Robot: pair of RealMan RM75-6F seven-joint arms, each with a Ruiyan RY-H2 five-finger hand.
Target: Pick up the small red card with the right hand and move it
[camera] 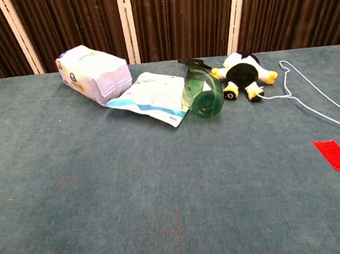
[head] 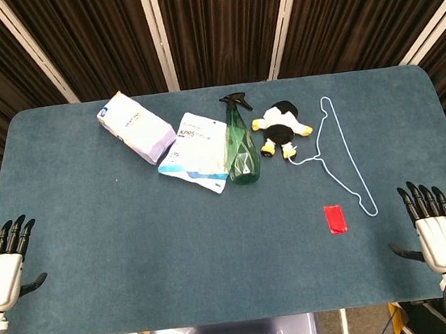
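Note:
The small red card (head: 336, 219) lies flat on the blue table (head: 133, 227), right of centre toward the front; the chest view shows the card (camera: 335, 154) at its right edge. My right hand (head: 435, 227) hovers open at the table's front right corner, fingers straight and apart, about a hand's width right of the card. At the front left edge my left hand (head: 3, 267) hovers open too, holding nothing. Neither hand appears in the chest view.
A light blue wire hanger (head: 343, 152) lies just behind the card. Further back are a penguin plush (head: 282, 127), a green spray bottle (head: 241, 144), a white mask packet (head: 196, 150) and a white-purple pack (head: 135, 126). Dark curtains stand behind the table.

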